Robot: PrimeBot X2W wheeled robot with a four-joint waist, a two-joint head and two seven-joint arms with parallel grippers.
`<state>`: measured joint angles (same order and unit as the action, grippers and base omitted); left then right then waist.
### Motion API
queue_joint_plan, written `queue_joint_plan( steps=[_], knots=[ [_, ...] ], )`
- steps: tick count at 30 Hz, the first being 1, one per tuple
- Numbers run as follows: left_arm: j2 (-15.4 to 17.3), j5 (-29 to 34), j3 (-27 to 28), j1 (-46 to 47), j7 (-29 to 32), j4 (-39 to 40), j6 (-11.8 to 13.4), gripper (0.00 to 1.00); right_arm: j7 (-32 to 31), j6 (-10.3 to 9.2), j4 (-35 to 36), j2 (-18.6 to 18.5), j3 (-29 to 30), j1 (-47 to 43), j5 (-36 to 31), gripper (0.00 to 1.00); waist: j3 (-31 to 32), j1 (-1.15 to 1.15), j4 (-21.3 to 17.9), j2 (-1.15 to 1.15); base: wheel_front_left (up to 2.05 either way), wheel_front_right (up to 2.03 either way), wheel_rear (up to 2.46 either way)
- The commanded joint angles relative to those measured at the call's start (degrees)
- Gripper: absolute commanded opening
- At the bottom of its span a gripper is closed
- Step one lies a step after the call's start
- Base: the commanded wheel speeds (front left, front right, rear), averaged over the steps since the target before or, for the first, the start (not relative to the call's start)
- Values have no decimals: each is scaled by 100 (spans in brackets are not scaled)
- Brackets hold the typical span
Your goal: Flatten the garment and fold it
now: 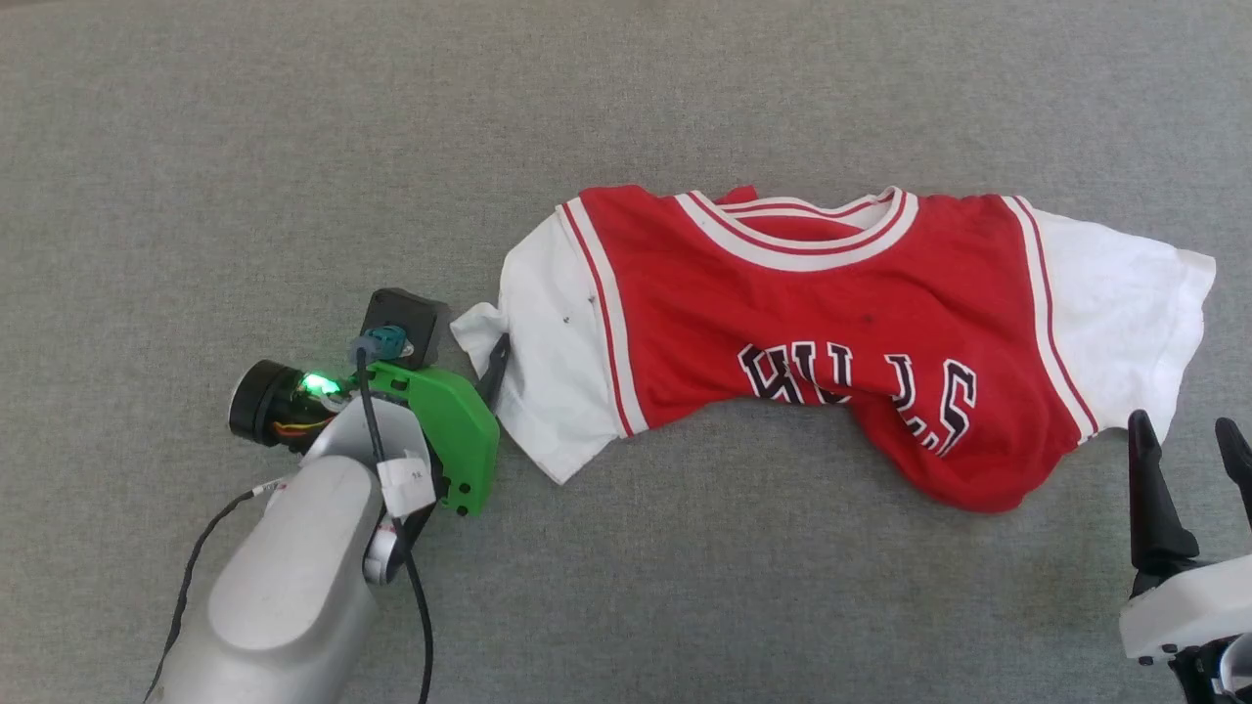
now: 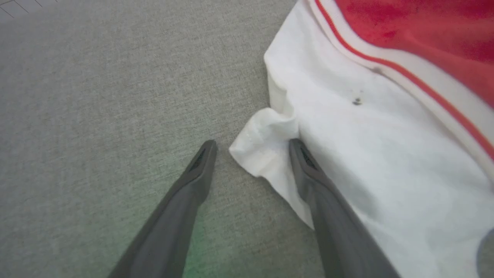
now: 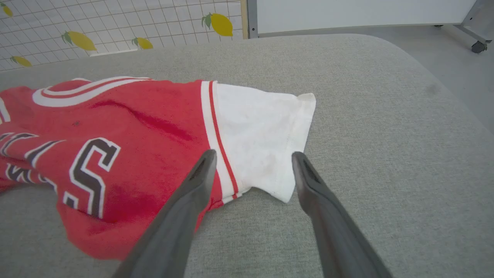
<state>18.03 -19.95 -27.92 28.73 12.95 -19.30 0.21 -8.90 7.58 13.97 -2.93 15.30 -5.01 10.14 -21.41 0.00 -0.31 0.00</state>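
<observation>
Fingers of my left gripper (image 2: 251,144) stand wide apart at the left sleeve of the red jersey-style T-shirt with white short sleeves (image 1: 831,313), with a puckered white corner of that sleeve lying loose between them and nothing pinched. The shirt lies front-up on the grey woven fabric surface (image 1: 293,147), collar away from me, its hem bunched under the dark lettering. Just beside its right sleeve's near corner, my right gripper (image 1: 1184,427) is equally spread and empty.

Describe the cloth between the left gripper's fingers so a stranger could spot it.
A red jersey lies on the grey surface. From its white sleeve on the robot's left, a small crumpled flap juts into the open left gripper; the other sleeve lies flat.
</observation>
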Motion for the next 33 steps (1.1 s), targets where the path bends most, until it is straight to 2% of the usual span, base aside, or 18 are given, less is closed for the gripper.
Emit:
queue_joint_plan(
  steps=[1, 2, 5, 9, 16, 21, 26, 29, 33],
  knots=[
    [-23, 13, -89, -41, 23, -160, -64, 47, -29, -9, 9, 5, -6, 24, -10, 100, 17, 0, -4, 0, 0, 0, 0],
    [-32, 8, -103, -31, -4, -214, -83, 0, -36, -9, 3, 5, -8, 22, -8, 100, 39, 0, -4, 0, 0, 0, 0],
    [-60, -55, -91, -50, -108, -309, -109, 0, -56, -9, -12, 5, -8, 8, -12, 100, 136, 0, 12, 0, 0, 0, 0],
    [-80, -198, 116, -192, -434, -277, 47, 0, -66, -9, -54, 5, -25, -42, -24, 100, 359, 0, 38, 0, 0, 0, 0],
    [-225, -765, 911, -1210, -1104, 576, 807, 0, -47, -9, -217, 5, -85, -213, 63, 100, 863, 0, 59, 0, 0, 0, 0],
    [-162, -1066, 1263, -2425, -1095, 1600, 1262, 0, 27, -9, -362, 5, 57, -315, 176, 100, 1079, 0, 96, 0, 0, 0, 0],
    [124, -1085, 1506, -3208, -872, 2607, 1617, 0, -79, -9, -373, -12, 162, -137, 101, 100, 1042, 0, 216, 0, 0, 0, 0],
    [244, -1011, 1503, -3266, -704, 3038, 1707, 0, -336, -9, -325, -248, 147, 217, 110, 100, 907, 0, 286, 0, 0, 0, 0],
    [240, -929, 1370, -3081, -529, 3424, 1743, 0, -988, -9, -460, -824, -48, 994, 307, 100, 643, 0, 326, 0, 0, 0, 0]
  ],
)
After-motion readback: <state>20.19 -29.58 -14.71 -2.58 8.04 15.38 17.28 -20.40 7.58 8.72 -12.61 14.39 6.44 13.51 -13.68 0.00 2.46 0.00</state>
